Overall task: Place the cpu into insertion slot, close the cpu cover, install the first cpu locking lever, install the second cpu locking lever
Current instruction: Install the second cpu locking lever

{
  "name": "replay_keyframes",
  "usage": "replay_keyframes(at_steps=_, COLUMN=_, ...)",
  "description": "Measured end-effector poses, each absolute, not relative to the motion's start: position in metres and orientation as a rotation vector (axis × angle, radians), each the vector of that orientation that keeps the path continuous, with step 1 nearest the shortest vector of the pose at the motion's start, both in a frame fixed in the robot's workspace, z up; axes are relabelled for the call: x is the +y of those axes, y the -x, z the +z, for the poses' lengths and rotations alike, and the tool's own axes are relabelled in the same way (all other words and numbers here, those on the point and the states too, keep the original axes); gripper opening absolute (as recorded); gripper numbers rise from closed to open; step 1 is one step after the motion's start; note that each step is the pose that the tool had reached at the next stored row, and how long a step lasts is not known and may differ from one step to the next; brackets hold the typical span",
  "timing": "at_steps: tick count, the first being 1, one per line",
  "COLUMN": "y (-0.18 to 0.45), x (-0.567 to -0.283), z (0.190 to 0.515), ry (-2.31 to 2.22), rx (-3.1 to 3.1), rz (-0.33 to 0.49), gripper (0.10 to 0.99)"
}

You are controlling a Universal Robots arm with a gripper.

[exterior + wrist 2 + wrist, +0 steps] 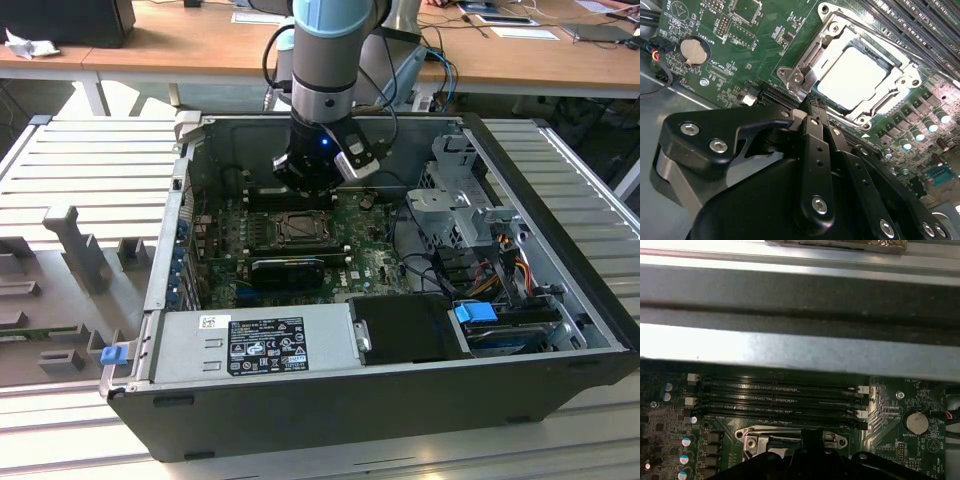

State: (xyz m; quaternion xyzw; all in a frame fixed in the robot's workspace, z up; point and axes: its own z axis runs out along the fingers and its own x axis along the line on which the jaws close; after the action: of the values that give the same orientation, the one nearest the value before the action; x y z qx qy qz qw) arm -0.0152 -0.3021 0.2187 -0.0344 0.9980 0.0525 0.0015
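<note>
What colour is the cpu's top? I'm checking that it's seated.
Pale silvery grey, almost white under glare; the cpu shows best in the second wrist view.

Counted items inside the open computer case (560,330)

One cpu (852,77) is seen seated under one cpu cover (812,60); one round coin battery (693,51) is counted on the single green motherboard (740,45), four long memory slots (780,395) are counted in the first wrist view, and one gripper (812,107) is counted.
</note>
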Motion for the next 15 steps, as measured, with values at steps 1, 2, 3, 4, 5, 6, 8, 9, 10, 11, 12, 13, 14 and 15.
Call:
replay_keyframes(at_steps=1, y=0.015, x=-0.303, z=0.219, ry=0.108, rx=3.133, rz=0.165, gripper=0.106)
replay_keyframes(at_steps=2, y=0.015, x=-0.303, z=0.219, ry=0.108, rx=3.132, rz=0.165, gripper=0.106)
replay_keyframes(at_steps=3, y=0.015, x=-0.304, z=0.219, ry=0.108, rx=3.132, rz=0.165, gripper=0.106)
replay_keyframes(at_steps=4, y=0.015, x=-0.304, z=0.219, ry=0.108, rx=3.132, rz=0.165, gripper=0.106)
replay_keyframes(at_steps=5, y=0.015, x=-0.304, z=0.219, ry=0.108, rx=3.133, rz=0.164, gripper=0.106)
replay_keyframes(at_steps=6, y=0.015, x=-0.304, z=0.220, ry=0.108, rx=3.133, rz=0.164, gripper=0.106)
replay_keyframes(at_steps=8, y=0.015, x=-0.304, z=0.223, ry=0.108, rx=3.132, rz=0.165, gripper=0.106)
replay_keyframes(at_steps=9, y=0.015, x=-0.304, z=0.224, ry=0.108, rx=3.132, rz=0.165, gripper=0.106)
replay_keyframes(at_steps=10, y=0.015, x=-0.304, z=0.226, ry=0.108, rx=3.132, rz=0.165, gripper=0.106)
replay_keyframes(at_steps=11, y=0.015, x=-0.304, z=0.228, ry=0.108, rx=3.132, rz=0.165, gripper=0.106)
replay_keyframes(at_steps=12, y=0.015, x=-0.304, z=0.229, ry=0.108, rx=3.132, rz=0.165, gripper=0.106)
replay_keyframes(at_steps=13, y=0.015, x=-0.304, z=0.232, ry=0.108, rx=3.132, rz=0.165, gripper=0.106)
replay_keyframes(at_steps=14, y=0.015, x=-0.304, z=0.238, ry=0.108, rx=3.132, rz=0.165, gripper=0.106)
replay_keyframes(at_steps=15, y=0.015, x=-0.304, z=0.243, ry=0.108, rx=3.132, rz=0.165, gripper=0.106)
